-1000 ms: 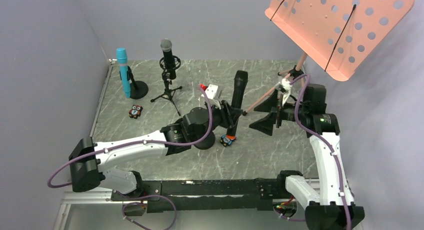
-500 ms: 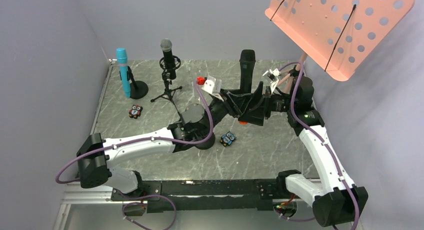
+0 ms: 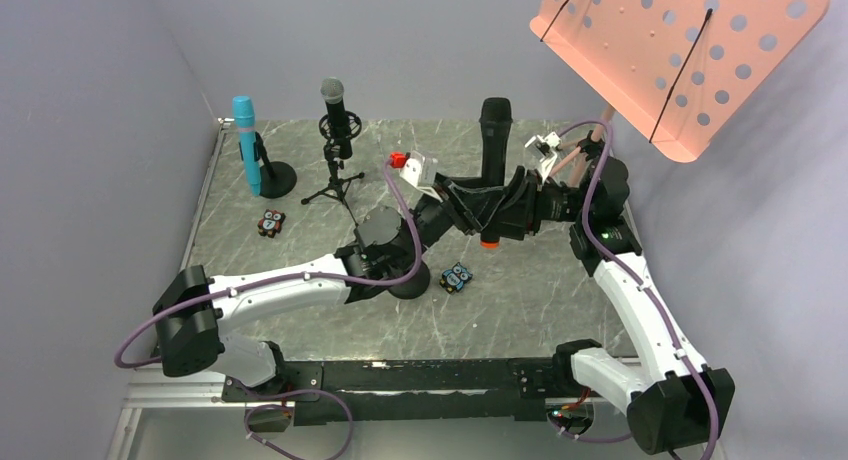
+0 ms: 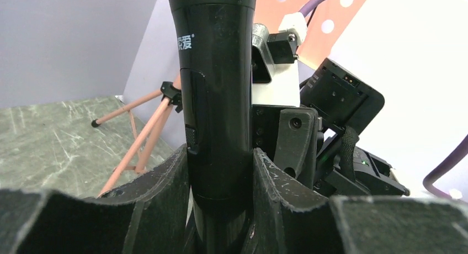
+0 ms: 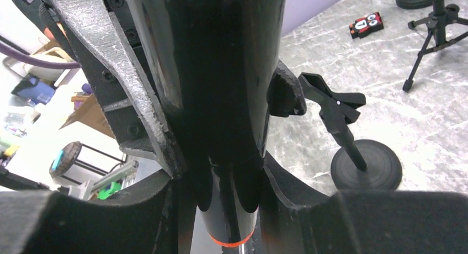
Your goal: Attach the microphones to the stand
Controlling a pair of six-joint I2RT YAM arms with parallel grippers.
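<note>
The all-black microphone (image 3: pixel 492 140) with an orange end ring (image 5: pixel 232 242) stands upright in the air above mid-table. My left gripper (image 3: pixel 478 202) is starting to open on its lower body from the left; its fingers (image 4: pixel 165 176) are still at both sides of the barrel (image 4: pixel 215 72). My right gripper (image 3: pixel 512 206) is shut on the same microphone from the right, just above the ring. An empty stand (image 5: pixel 365 165) with a black clip (image 5: pixel 331 99) sits in front, its round base (image 3: pixel 410 283) partly hidden by my left arm. The light blue microphone (image 3: pixel 245 140) and the silver-mesh microphone (image 3: pixel 335 105) sit in stands at the back left.
A salmon music stand (image 3: pixel 680 50) overhangs the back right, and its thin tripod legs (image 4: pixel 138 132) spread behind the grippers. A small blue owl figure (image 3: pixel 457 277) lies by the empty stand's base, and a red and black one (image 3: pixel 270 222) lies at the left.
My left gripper lifted the black microphone higher in the air, moving it back and right until upright. My right gripper came in from the right, wide open, and closed on it.
</note>
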